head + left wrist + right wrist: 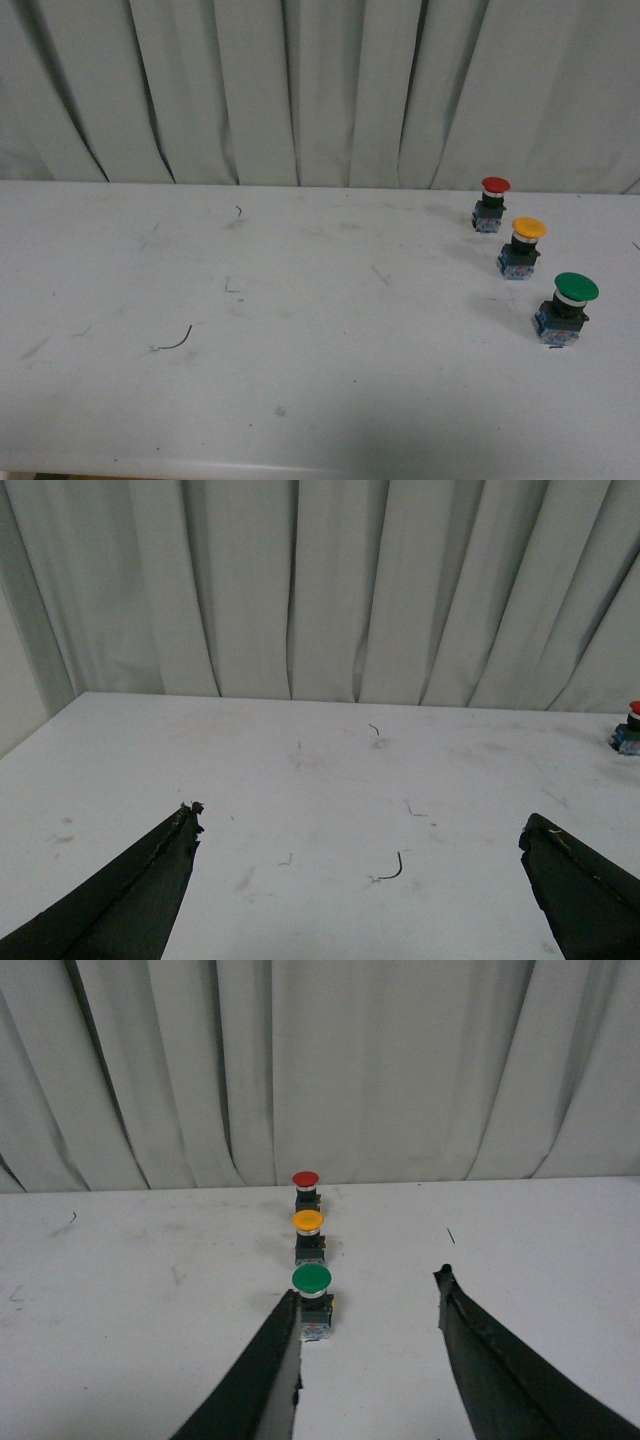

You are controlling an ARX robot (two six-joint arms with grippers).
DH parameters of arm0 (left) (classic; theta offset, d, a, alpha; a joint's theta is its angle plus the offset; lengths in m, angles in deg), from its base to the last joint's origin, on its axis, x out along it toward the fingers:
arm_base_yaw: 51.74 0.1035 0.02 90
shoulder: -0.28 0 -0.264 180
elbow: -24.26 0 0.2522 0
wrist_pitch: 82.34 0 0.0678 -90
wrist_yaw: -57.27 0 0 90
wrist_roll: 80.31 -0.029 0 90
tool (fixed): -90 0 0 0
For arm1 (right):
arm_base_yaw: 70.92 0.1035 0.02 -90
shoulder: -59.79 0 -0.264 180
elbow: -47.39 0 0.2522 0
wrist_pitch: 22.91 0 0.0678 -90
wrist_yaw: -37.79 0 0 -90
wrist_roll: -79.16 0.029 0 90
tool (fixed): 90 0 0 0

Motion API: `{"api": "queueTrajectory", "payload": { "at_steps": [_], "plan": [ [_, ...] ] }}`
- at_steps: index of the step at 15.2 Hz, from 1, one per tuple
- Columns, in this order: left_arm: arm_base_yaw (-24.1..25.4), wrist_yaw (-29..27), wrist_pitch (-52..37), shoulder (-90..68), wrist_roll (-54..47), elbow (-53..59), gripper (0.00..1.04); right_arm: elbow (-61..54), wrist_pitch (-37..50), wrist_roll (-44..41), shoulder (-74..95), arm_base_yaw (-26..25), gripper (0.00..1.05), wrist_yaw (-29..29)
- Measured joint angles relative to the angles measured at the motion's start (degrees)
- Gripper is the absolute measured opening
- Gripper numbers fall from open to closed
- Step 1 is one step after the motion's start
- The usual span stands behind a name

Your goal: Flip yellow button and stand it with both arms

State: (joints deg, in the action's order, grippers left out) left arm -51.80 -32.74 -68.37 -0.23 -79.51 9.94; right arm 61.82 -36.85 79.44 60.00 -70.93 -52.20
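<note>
Altogether three push-button switches stand on the white worktop [300, 330], one of each colour, all upright with caps on top and blue bases down. The red-capped switch [492, 203] is nearest the far edge, beside the grey curtain [300, 90]. The yellow button [522, 248] stands in the middle of the row, near the worktop's right edge, apart from its neighbours on both sides. The green-capped switch [565, 308] is the largest and the one closest to the near edge. The row runs slantwise, drawing nearer the right edge as it comes toward the near edge. No brand, label or writing can be read on any of them; the bases are too small and blurred to tell.

Neither arm shows in the front view. In the left wrist view the left gripper [360, 880] hangs over the bare left part of the worktop with its two black fingers [150, 880] spread wide and nothing between them; the red cap peeps in at the picture's edge. In the right wrist view the right gripper [370, 1360] faces down the row of three, its jaws only partly open and holding nothing, one finger [265, 1370] just beside the green-capped switch.

Two thin dark wire scraps lie on the worktop: a curved scrap [178, 342] toward the near left and a short scrap [238, 210] toward the far edge.
</note>
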Motion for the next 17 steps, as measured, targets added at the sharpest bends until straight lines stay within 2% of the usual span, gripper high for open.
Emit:
{"api": "queueTrajectory", "payload": {
  "at_steps": [5,17],
  "plan": [
    [0.0,0.02,0.0,0.0,0.0,0.0,0.98,0.0,0.0,0.02,0.0,0.0,0.97,0.0],
    [0.0,0.02,0.0,0.0,0.0,0.0,0.98,0.0,0.0,0.02,0.0,0.0,0.98,0.0]
  ]
}}
